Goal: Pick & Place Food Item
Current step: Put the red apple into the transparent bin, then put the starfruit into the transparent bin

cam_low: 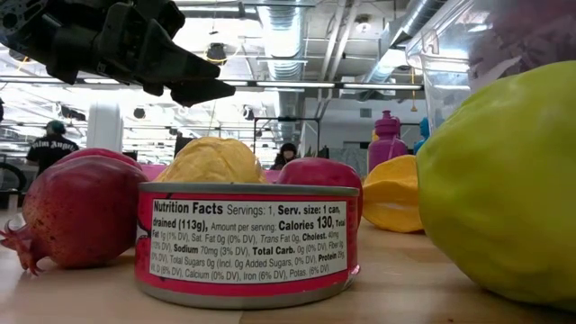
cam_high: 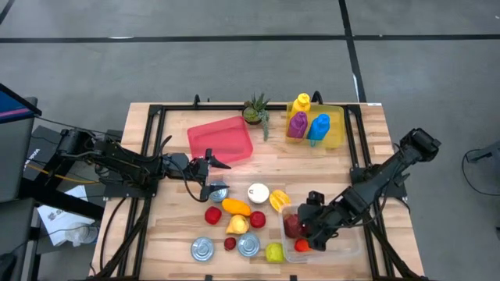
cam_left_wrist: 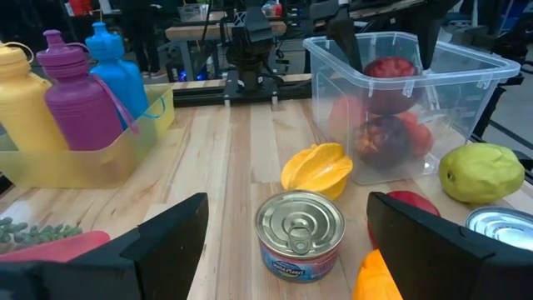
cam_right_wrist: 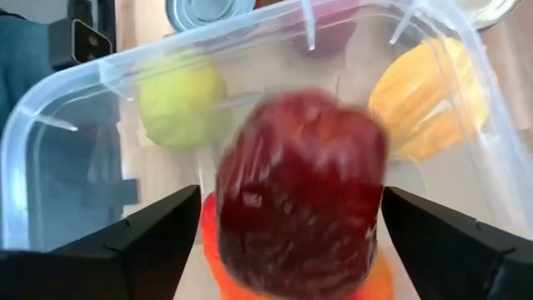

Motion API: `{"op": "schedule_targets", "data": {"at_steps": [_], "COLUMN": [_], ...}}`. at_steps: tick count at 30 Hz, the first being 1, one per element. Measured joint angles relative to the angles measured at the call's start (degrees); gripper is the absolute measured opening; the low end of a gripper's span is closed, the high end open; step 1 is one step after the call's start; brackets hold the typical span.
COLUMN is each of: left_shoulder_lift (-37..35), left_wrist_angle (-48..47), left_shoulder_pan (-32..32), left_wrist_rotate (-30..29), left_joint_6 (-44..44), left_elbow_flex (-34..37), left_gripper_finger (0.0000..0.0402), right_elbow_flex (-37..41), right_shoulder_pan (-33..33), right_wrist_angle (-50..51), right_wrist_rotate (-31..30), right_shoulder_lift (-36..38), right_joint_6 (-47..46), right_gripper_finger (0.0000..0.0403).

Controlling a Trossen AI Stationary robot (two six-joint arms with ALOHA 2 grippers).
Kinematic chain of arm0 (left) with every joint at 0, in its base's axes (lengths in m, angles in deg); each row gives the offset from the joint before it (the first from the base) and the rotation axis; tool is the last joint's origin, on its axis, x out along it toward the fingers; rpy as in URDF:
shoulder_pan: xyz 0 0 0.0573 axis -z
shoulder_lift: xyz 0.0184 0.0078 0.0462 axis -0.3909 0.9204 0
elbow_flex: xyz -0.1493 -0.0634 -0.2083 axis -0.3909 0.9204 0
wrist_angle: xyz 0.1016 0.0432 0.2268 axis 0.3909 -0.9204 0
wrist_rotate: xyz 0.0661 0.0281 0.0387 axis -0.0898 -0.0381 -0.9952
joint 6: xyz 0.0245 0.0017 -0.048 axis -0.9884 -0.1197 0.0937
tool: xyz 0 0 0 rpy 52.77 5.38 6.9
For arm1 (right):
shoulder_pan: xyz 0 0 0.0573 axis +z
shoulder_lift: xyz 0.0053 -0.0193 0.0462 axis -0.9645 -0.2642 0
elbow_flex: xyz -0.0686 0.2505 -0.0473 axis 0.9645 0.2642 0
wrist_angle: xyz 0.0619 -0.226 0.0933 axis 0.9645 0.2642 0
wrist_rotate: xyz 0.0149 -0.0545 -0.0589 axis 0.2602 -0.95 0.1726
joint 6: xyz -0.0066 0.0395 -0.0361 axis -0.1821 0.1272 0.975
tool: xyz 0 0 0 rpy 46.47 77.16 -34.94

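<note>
My right gripper [cam_right_wrist: 291, 250] is open inside the clear plastic bin [cam_high: 348, 243] at the table's near right. A dark red fruit [cam_right_wrist: 300, 208] shows blurred between its fingers, above an orange-red item [cam_right_wrist: 225, 267]. The left wrist view shows this fruit [cam_left_wrist: 390, 71] near the bin's rim, above other red fruits [cam_left_wrist: 379, 137]. My left gripper [cam_high: 212, 176] is open and empty. It hovers left of centre, above a tin can [cam_left_wrist: 300, 233] that stands on the table.
Loose food lies at the near middle: a yellow starfruit [cam_left_wrist: 321, 167], a green fruit [cam_left_wrist: 483, 171], red fruits [cam_high: 212, 214], an orange item [cam_high: 236, 207] and more cans [cam_high: 202, 249]. A pink tray [cam_high: 221, 139], a plant [cam_high: 255, 109] and a yellow bin of bottles [cam_high: 312, 125] stand at the back.
</note>
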Motion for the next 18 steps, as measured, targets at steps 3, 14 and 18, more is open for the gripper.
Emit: {"op": "schedule_targets", "data": {"at_steps": [3, 14, 18], "left_shoulder_lift": [0.00, 0.00, 0.73], "left_wrist_angle": [-0.01, 3.49, 2.98], "left_shoulder_pan": [0.00, 0.00, 0.00], "left_wrist_rotate": [0.02, 0.22, 0.22], "left_joint_6": [0.00, 0.35, 0.33], "left_elbow_flex": [0.00, -0.02, -1.61], "left_gripper_finger": [0.0320, 0.0320, 0.0320], "right_elbow_flex": [-0.04, -0.07, -0.09], "right_shoulder_pan": [0.33, 3.97, 5.33], "right_wrist_angle": [-0.27, -5.76, -10.36], "right_wrist_rotate": [-0.02, -18.54, -30.05], "right_shoulder_lift": [0.02, 1.76, 2.29], "right_joint_6": [-0.95, 3.76, 10.44], "right_gripper_finger": [0.0370, 0.0369, 0.0369]}}
